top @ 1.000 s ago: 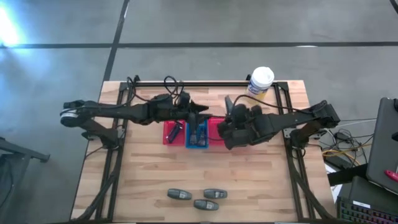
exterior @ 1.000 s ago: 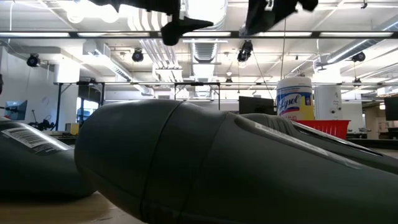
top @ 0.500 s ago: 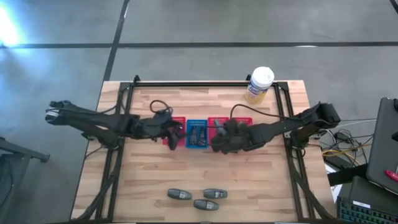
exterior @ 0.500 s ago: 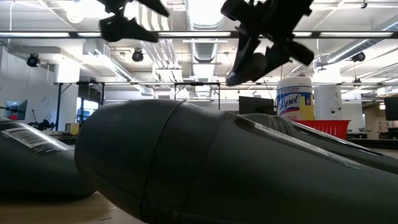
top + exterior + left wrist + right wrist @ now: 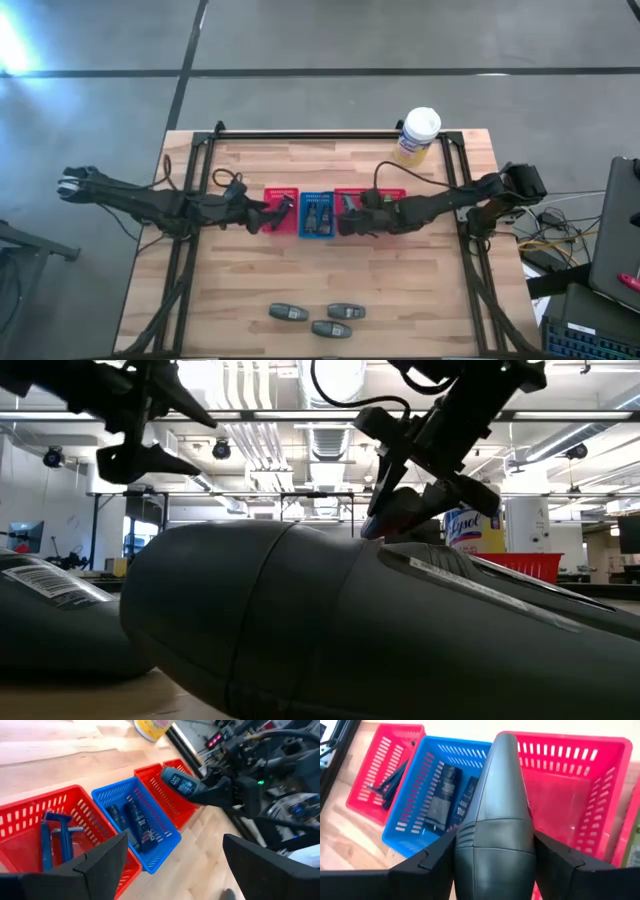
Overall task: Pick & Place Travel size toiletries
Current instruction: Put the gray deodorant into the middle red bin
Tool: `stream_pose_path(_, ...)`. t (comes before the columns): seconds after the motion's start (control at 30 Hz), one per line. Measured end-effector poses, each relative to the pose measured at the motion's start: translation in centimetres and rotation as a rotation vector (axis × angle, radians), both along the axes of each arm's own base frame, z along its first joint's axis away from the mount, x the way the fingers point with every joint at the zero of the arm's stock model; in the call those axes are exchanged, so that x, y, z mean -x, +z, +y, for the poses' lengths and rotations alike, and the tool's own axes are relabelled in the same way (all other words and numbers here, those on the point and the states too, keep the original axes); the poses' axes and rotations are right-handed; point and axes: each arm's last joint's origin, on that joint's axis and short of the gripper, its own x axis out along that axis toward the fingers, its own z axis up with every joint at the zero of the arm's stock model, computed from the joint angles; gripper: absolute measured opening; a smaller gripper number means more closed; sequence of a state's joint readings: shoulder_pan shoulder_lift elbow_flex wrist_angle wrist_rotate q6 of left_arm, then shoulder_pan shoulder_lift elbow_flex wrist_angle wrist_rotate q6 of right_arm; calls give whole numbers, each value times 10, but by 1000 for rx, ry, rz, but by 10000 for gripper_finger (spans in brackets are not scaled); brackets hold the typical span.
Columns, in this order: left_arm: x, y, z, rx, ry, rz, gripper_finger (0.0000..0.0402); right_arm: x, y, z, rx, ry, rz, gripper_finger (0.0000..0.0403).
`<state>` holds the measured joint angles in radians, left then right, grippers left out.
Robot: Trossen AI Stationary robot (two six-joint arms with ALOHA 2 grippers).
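**A:** Pale wooden planking forms the table top (image 5: 330, 280), on which four mesh baskets are lined up: a red mesh basket (image 5: 30, 820) holding thin dark razors (image 5: 55, 837), a blue mesh basket (image 5: 427, 780) holding small dark bottles (image 5: 440, 795), a second red mesh basket (image 5: 570, 795) seen bare inside, and a third red one beyond it. What is gripped?

**B:** A grey oval bottle (image 5: 495, 820) is clamped between the fingers of the right gripper (image 5: 352, 217), held above the second red basket near its wall shared with the blue one. The left gripper (image 5: 268, 215) is spread wide and carries nothing, poised over the razor basket.

**A:** How should the step be done well?

**B:** By judgement, the bottle should be carried further over the red basket's middle and lowered before the fingers are parted, so that the shared rim is not struck.

**A:** What room is left?

**B:** Three more grey oval bottles (image 5: 315, 318) are lying near the front edge, well apart from the baskets. A white-and-yellow canister (image 5: 418, 135) stands by the far edge, clear of both arms.
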<state>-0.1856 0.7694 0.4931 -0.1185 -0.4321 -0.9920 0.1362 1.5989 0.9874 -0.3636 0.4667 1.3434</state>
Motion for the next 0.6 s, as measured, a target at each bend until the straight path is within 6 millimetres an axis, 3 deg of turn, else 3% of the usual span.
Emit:
stream_pose_path(0.2,9,-5,2,7,25,-29,330,-4,-5,-10,-35,-10,21,219)
stream_pose_path(0.6,10,-4,4,-7,57,-35,330,-8,-6,-20,-33,89,66,314)
